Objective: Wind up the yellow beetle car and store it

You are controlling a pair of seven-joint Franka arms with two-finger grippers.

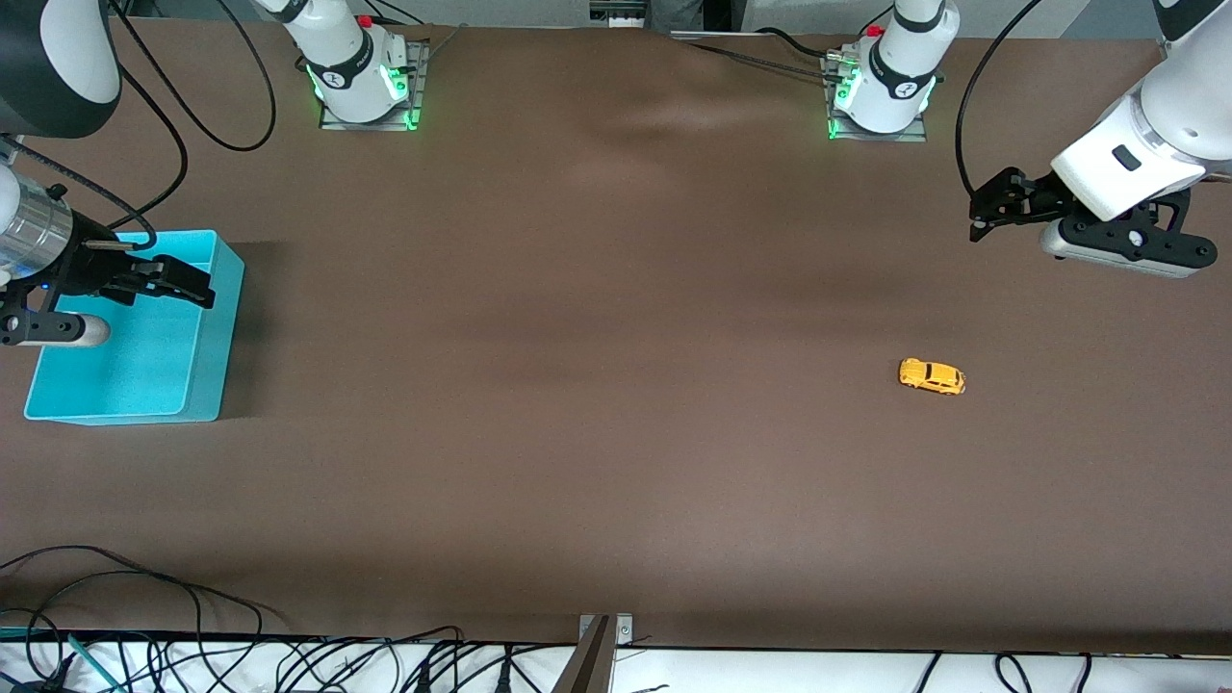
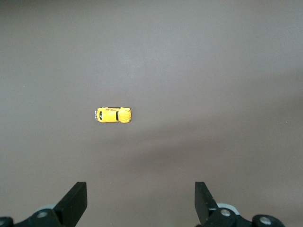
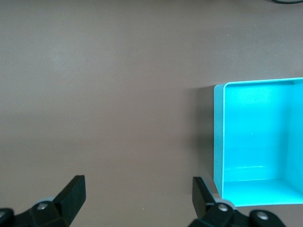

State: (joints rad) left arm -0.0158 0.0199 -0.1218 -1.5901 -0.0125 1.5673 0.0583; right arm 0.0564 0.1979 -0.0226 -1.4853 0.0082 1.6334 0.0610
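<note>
Scene: brown table (image 1: 597, 404) seen from a high front cam, two Franka arms w/ bases along the top edge.
Task progress: looks like nothing done yet. Car not wound, not picked up, not stored. Left to do, by my read: grasp car, wind it, carry it the length of the table, drop it in the bin.
Yellow beetle car (image 1: 932, 376): tiny orange-yellow toy, dark windows, sits on its wheels on bare tabletop toward the left arm's end of the table, about midway between the base edge & the front-cam edge. Nothing touches it. Also shows in the left wrist view (image 2: 112, 115), lying lengthwise across the frame.
Left gripper (image 1: 984, 209): up in the air over bare table at the left arm's end, near that edge. Jaws spread wide apart, holding nothing. Car is well apart from it.
Right gripper (image 1: 189, 280): hangs over the bin's rim on the side toward table centre. Jaws wide apart in its wrist view, holding nothing. This arm seems to be waiting.
Container: turquoise bin (image 1: 207, 385), open-top, rectangular, at the right arm's end of the table. Well apart from the car.
Bin contents: the part in view (image 3: 218, 142) is bare; gripper covers some of it in the front view.
</note>
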